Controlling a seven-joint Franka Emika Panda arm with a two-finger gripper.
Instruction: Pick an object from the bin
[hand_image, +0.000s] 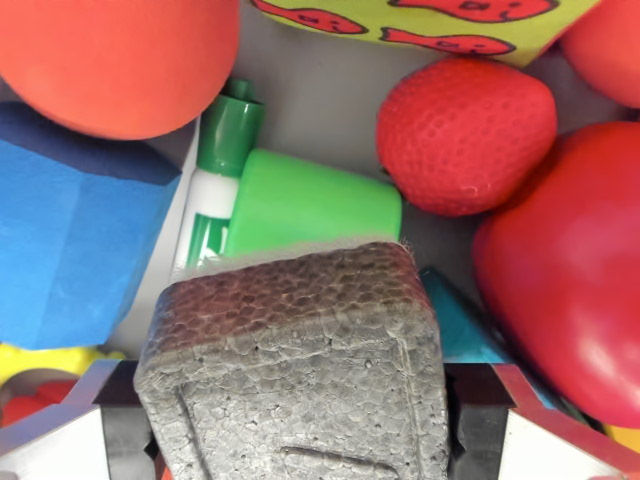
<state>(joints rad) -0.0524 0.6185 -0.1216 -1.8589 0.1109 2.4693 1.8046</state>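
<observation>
My gripper (298, 430) sits at the bottom of the frame, its two metal fingers (75, 420) pressed against either side of a gray foam block (295, 365), so I am clamped on it. The block fills the lower middle of the picture, its pitted, rough top face turned toward the camera, and it hides most of what lies under it.

Just above the block, a green cup (315, 205) lies on its side, its wide end touching the block's upper edge. To the cup's left, a marker (215, 180) with a green cap and a white body lies almost upright in the frame, touching the cup. Left of the marker, a blue foam block (70, 225) takes up the left side. An orange ball (120, 60) fills the upper left corner, overlapping the blue block's top.

To the upper right of the cup is a strawberry (465, 135). A large red fruit (570, 270) fills the right side, touching the strawberry. A yellow piece printed with red fish (420, 25) runs along the top edge. A teal thing (460, 320) peeks out just right of the gray block. The bin floor (320, 110) shows gray between them.
</observation>
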